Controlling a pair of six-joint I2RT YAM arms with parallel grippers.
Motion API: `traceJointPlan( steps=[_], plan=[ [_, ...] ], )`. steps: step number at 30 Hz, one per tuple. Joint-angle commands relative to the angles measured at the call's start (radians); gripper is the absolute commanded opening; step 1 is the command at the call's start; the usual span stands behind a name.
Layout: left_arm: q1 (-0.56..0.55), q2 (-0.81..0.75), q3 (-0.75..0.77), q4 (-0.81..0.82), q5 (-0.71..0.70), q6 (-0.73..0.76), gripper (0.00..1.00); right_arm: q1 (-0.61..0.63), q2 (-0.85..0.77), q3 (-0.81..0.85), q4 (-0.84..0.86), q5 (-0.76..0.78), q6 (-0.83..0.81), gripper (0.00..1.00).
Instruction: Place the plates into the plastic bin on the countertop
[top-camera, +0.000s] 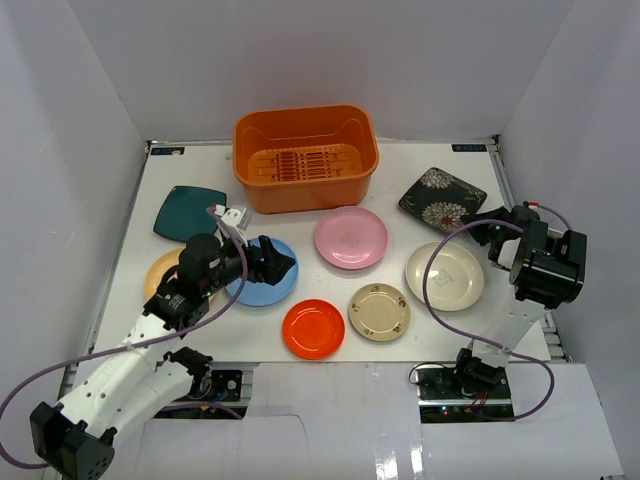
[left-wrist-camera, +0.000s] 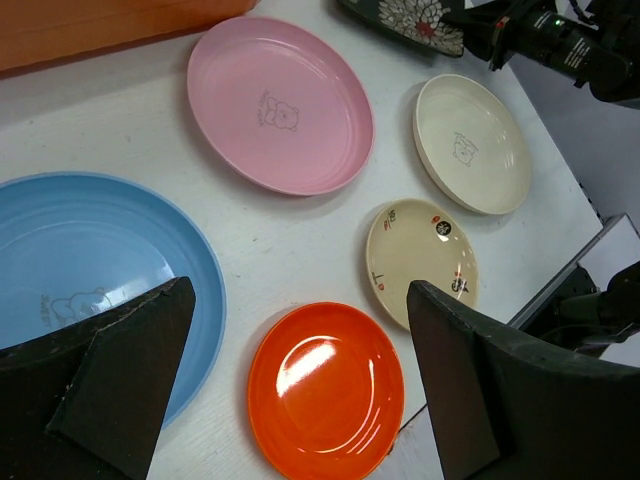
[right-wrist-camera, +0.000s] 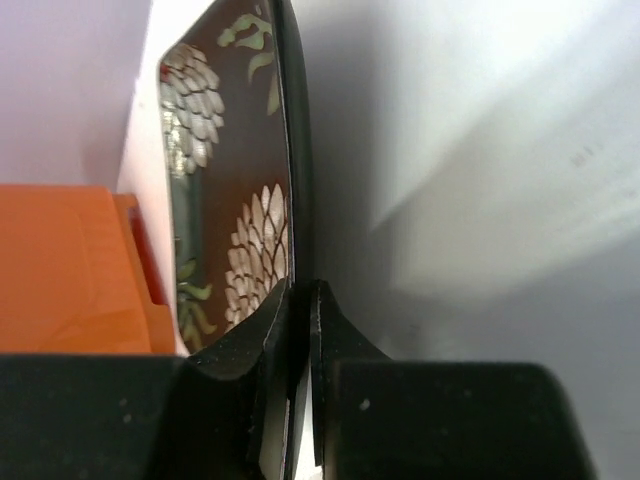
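top external view, and the white tabletop (top-camera: 200, 170) sits boxed in by white wall panels (top-camera: 320, 60) on three sides. the orange bin (top-camera: 305, 160) stands at the far edge, its slotted bottom showing. all eight plates lie outside it. the teal square plate (top-camera: 188, 212) and tan-yellow plate (top-camera: 160, 272) are on the left. the blue plate (top-camera: 262, 288), pink plate (top-camera: 350, 237), red plate (top-camera: 313, 328) and beige patterned plate (top-camera: 379, 311) run through the middle. the cream plate (top-camera: 445, 276) is on the right, and the black flowered plate (top-camera: 442, 198) just right of the bin. the left gripper (top-camera: 275, 262) hangs over the blue plate's right part, fingers wide apart, nothing between them. right wrist view now: the right gripper (right-wrist-camera: 298, 290) is pinched tight on the black flowered plate's rim. whether that plate is off the tabletop, can't tell.
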Motion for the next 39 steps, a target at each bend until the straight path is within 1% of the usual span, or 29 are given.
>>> traceJointPlan(
  steps=[1,3,5,6,7,8,10,11,13,14,15,16,17,19,20,23,27,28,29,30,31,34,35,37,38,39],
  plan=[
    [0.002,0.060,0.081,0.028,0.029,-0.031,0.98,0.012,-0.142,0.110,0.099,-0.015,0.049,0.08],
    [0.002,0.112,0.115,0.028,0.038,-0.051,0.96,0.021,-0.207,0.119,0.114,-0.027,0.071,0.08],
    [0.002,0.151,0.185,0.025,0.054,-0.069,0.94,0.025,-0.254,0.115,0.140,-0.050,0.090,0.08],
    [0.002,0.189,0.211,0.019,0.061,-0.077,0.93,0.030,-0.303,0.107,0.145,-0.056,0.113,0.08],
    [0.002,0.208,0.265,0.015,0.064,-0.085,0.92,0.033,-0.332,0.097,0.157,-0.068,0.124,0.08],
    [0.003,0.226,0.291,0.011,0.068,-0.097,0.91,0.035,-0.387,0.068,0.163,-0.072,0.130,0.08],
    [0.002,0.284,0.345,0.002,0.077,-0.103,0.89,0.042,-0.445,0.035,0.173,-0.079,0.144,0.08],
    [0.002,0.306,0.406,-0.015,0.075,-0.106,0.88,0.047,-0.497,0.011,0.170,-0.081,0.144,0.08],
    [0.003,0.377,0.472,-0.037,0.074,-0.112,0.86,0.067,-0.533,0.012,0.139,-0.114,0.127,0.08],
    [0.005,0.405,0.537,-0.053,0.080,-0.117,0.85,0.081,-0.548,0.026,0.090,-0.134,0.113,0.08],
    [0.005,0.457,0.570,-0.060,0.110,-0.126,0.85,0.116,-0.555,0.053,0.070,-0.163,0.090,0.08],
    [0.006,0.458,0.602,-0.066,0.129,-0.134,0.85,0.134,-0.561,0.064,0.058,-0.177,0.085,0.08],
    [0.006,0.518,0.671,-0.081,0.147,-0.143,0.86,0.154,-0.567,0.073,0.050,-0.188,0.082,0.08],
    [0.005,0.574,0.734,-0.093,0.189,-0.149,0.87,0.205,-0.567,0.096,0.047,-0.228,0.087,0.08],
    [0.005,0.626,0.789,-0.107,0.189,-0.146,0.87,0.234,-0.559,0.103,0.047,-0.240,0.095,0.08],
    [0.014,0.721,0.874,-0.144,0.166,-0.117,0.88,0.291,-0.539,0.129,0.085,-0.291,0.136,0.08],
    [0.023,0.813,0.909,-0.149,0.180,-0.106,0.86,0.358,-0.499,0.156,0.149,-0.346,0.187,0.08],
    [0.025,0.829,0.914,-0.150,0.183,-0.105,0.83,0.360,-0.487,0.156,0.162,-0.349,0.196,0.08],
    [0.025,0.855,0.914,-0.150,0.169,-0.102,0.81,0.409,-0.483,0.155,0.173,-0.354,0.208,0.08],
    [0.028,0.863,0.915,-0.150,0.163,-0.102,0.77,0.420,-0.480,0.156,0.180,-0.357,0.213,0.08],
    [0.029,0.869,0.919,-0.150,0.157,-0.099,0.70,0.438,-0.473,0.156,0.182,-0.357,0.211,0.08],
    [0.031,0.884,0.926,-0.146,0.120,-0.095,0.57,0.458,-0.460,0.158,0.183,-0.357,0.210,0.08],
    [0.031,0.886,0.928,-0.144,0.115,-0.092,0.49,0.470,-0.458,0.159,0.185,-0.355,0.211,0.08],
    [0.031,0.892,0.934,-0.140,0.106,-0.092,0.42,0.484,-0.447,0.162,0.187,-0.355,0.211,0.08],
    [0.032,0.895,0.937,-0.138,0.104,-0.091,0.25,0.487,-0.444,0.164,0.188,-0.357,0.213,0.08],
    [0.035,0.898,0.940,-0.138,0.106,-0.091,0.15,0.490,-0.441,0.164,0.188,-0.358,0.213,0.08]
  ],
)
